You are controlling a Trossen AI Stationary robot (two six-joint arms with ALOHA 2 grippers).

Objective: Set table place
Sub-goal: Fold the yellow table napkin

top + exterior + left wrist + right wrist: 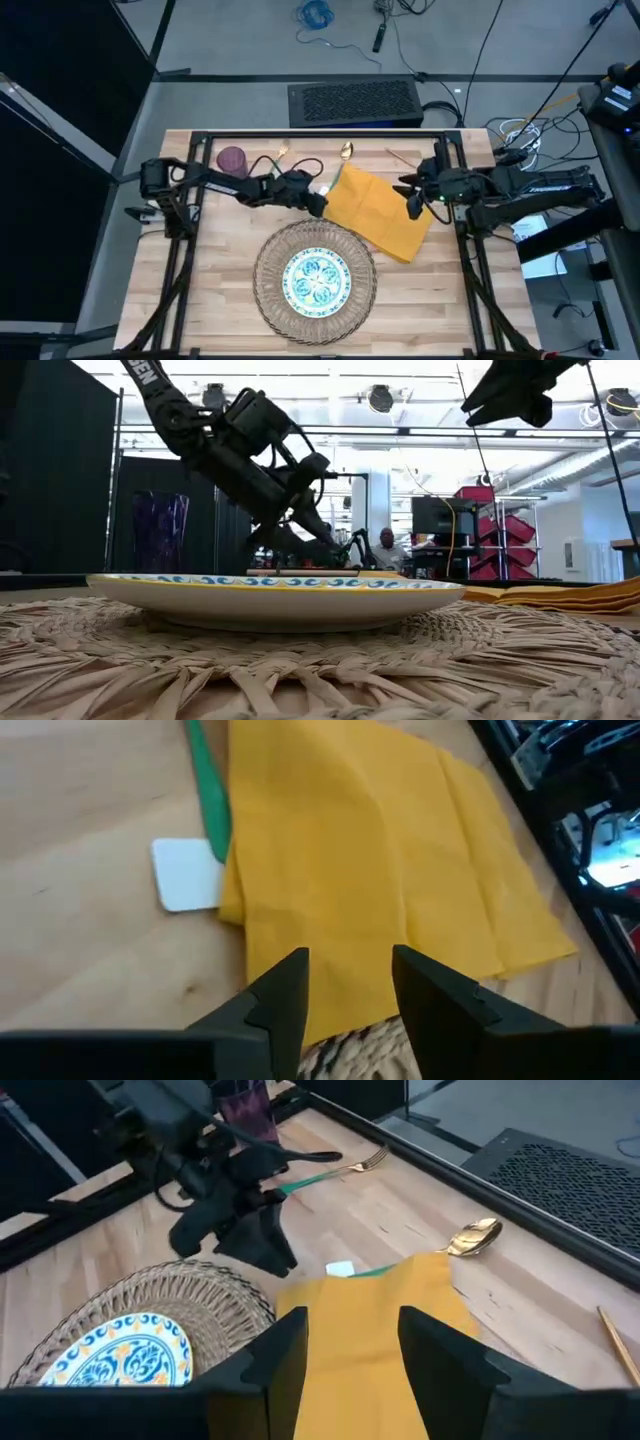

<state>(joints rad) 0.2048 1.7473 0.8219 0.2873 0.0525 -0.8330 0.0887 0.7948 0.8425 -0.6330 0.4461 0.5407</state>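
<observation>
Two arms reach inward from above: left gripper [316, 203] at the napkin's [385, 215] left edge, right gripper [413, 203] over its right part. One plate [315, 279] sits on one mat [271, 296], near centre; one cup [231, 159], fork [272, 160] and spoon [346, 151] lie far. Level view: left gripper [325, 535] slants down behind the plate [275, 592]. Wrist views: left fingers [285, 990] apart, empty; right fingers [285, 1345] apart, empty, above the napkin [375, 1345].

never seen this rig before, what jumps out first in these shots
The yellow napkin lies askew between the two arms, partly covering the spoon, with the open left claw low over its near edge and the open right claw above its other side. Next, the patterned plate sits centred on the wicker mat at the table's front. A purple cup and fork wait at the back left.
</observation>
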